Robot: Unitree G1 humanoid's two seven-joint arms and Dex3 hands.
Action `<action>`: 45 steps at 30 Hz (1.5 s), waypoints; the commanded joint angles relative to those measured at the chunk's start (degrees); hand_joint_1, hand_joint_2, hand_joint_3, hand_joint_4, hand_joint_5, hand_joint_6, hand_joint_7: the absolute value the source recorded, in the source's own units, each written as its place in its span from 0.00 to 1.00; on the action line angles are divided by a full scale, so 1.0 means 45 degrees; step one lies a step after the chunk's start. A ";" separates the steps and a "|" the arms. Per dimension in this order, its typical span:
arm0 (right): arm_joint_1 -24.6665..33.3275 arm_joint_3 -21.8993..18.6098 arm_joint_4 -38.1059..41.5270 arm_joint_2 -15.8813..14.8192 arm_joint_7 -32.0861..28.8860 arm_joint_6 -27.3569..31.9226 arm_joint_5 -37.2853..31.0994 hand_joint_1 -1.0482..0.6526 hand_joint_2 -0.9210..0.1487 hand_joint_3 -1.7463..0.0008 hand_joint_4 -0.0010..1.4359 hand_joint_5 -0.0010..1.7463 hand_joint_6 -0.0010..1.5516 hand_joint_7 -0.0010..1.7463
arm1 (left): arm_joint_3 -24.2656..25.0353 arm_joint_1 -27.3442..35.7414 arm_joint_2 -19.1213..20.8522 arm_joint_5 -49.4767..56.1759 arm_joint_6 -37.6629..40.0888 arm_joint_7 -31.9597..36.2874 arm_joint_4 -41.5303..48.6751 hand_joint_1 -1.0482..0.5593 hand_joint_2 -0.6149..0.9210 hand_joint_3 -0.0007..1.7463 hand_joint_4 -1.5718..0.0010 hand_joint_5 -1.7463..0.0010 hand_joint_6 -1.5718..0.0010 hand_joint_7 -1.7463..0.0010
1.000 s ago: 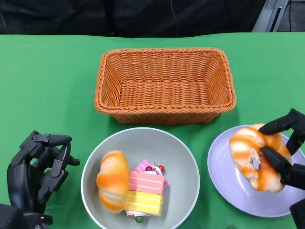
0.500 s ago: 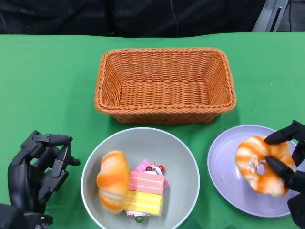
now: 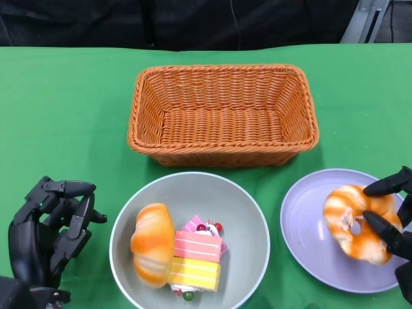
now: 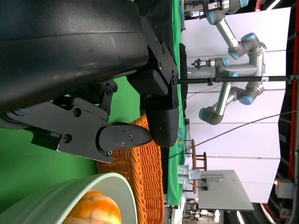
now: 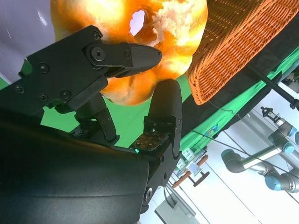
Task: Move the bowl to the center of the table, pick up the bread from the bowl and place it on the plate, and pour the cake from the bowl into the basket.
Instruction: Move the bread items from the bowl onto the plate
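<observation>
Green cloth covers our table (image 3: 71, 109), and we describe it from the near edge outward. Nearest us, our left hand (image 3: 48, 235) hovers beside the bowl (image 3: 241, 215), fingers loosely curled and apart, holding nothing; we judge it is parked clear of the bowl until the pouring step. The bowl sits centrally, just in front of the basket, which suggests the first step is done. It holds one bread roll (image 3: 152, 243) on its left side, touching two layered cake (image 3: 196, 254) slices, one pink and one yellow, with small decorations on top.

At the same depth on the right, one lavender plate (image 3: 306, 225) sits under a ring-shaped bread (image 3: 357, 222). Our right hand (image 3: 393, 222) has its fingers closed around the ring bread, which is low over the plate; the right wrist view shows fingers (image 5: 126, 53) pressed against the crust. We judge this to be the placing step, release not yet made.

Farthest from us, one empty wicker basket (image 3: 222, 116) waits, well placed to receive the cake.

Count: two breads, two cake slices, one bowl, one plate, one basket.
</observation>
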 commanded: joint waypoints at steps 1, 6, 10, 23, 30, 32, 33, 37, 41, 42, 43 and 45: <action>-0.0138 0.0033 0.0162 -0.0014 -0.0245 -0.0111 0.0145 0.51 0.13 0.68 0.56 1.00 0.46 0.69 | 0.0078 0.0154 0.0220 -0.0067 0.0051 -0.0153 -0.0085 0.53 0.99 0.22 0.51 0.12 0.48 0.32; -0.0191 0.0092 0.0476 0.0012 -0.0453 -0.0327 0.0146 0.52 0.12 0.70 0.56 1.00 0.47 0.66 | 0.0125 0.0197 0.0180 -0.0171 0.0094 -0.0279 -0.0156 0.53 0.99 0.22 0.50 0.13 0.48 0.33; -0.0316 0.0147 0.0975 0.0001 -0.0602 -0.0690 0.0219 0.52 0.11 0.71 0.56 1.00 0.48 0.65 | 0.0151 0.0243 0.0178 -0.0173 -0.0020 -0.0350 -0.0171 0.53 0.99 0.22 0.50 0.13 0.48 0.33; -0.0589 0.0512 0.2257 0.0116 -0.0917 -0.1084 0.0188 0.52 0.07 0.73 0.56 1.00 0.49 0.64 | 0.0124 0.0481 0.0142 -0.0103 0.0121 -0.0282 -0.0538 0.53 0.99 0.22 0.50 0.13 0.48 0.32; -0.0945 0.0788 0.3277 0.0031 -0.1298 -0.1427 -0.0108 0.53 0.07 0.75 0.56 1.00 0.49 0.63 | 0.0104 0.0444 0.0202 0.0204 -0.0003 0.0005 -0.0379 0.52 0.98 0.22 0.50 0.13 0.48 0.31; -0.1060 0.0874 0.3558 -0.0014 -0.1501 -0.1547 -0.0194 0.53 0.06 0.75 0.56 1.00 0.50 0.62 | 0.0090 0.0449 0.0210 0.0271 -0.0034 0.0094 -0.0370 0.52 0.99 0.22 0.50 0.13 0.48 0.31; -0.1106 0.0897 0.3666 -0.0015 -0.1559 -0.1563 -0.0201 0.53 0.06 0.76 0.56 1.00 0.50 0.61 | 0.0091 0.0451 0.0205 0.0267 -0.0036 0.0085 -0.0375 0.52 0.99 0.22 0.50 0.12 0.48 0.32; -0.1356 0.0970 0.4138 0.0043 -0.1737 -0.1433 -0.0212 0.53 0.05 0.76 0.55 1.00 0.50 0.59 | 0.0112 0.0423 0.0187 0.0141 -0.0043 -0.0111 -0.0348 0.52 0.99 0.22 0.50 0.12 0.48 0.32; -0.1758 0.1167 0.4909 -0.0030 -0.2168 -0.1434 -0.0473 0.55 0.04 0.78 0.54 1.00 0.52 0.55 | 0.0104 0.0437 0.0179 0.0062 0.0048 -0.0217 -0.0368 0.52 0.99 0.22 0.50 0.12 0.48 0.32; -0.1850 0.1214 0.5109 -0.0048 -0.2187 -0.1421 -0.0482 0.55 0.04 0.78 0.54 1.00 0.52 0.54 | 0.0095 0.0443 0.0195 0.0070 0.0056 -0.0222 -0.0368 0.52 0.99 0.22 0.50 0.12 0.48 0.32; -0.1920 0.1256 0.5261 -0.0065 -0.2212 -0.1424 -0.0492 0.55 0.03 0.79 0.53 1.00 0.52 0.53 | 0.0085 0.0447 0.0207 0.0076 0.0059 -0.0220 -0.0368 0.52 0.99 0.22 0.51 0.13 0.48 0.32; -0.2051 0.1379 0.5550 -0.0110 -0.2391 -0.1375 -0.0590 0.56 0.03 0.80 0.53 1.00 0.53 0.52 | 0.0083 0.0431 0.0240 0.0120 -0.0003 -0.0187 -0.0303 0.52 0.99 0.21 0.51 0.13 0.48 0.33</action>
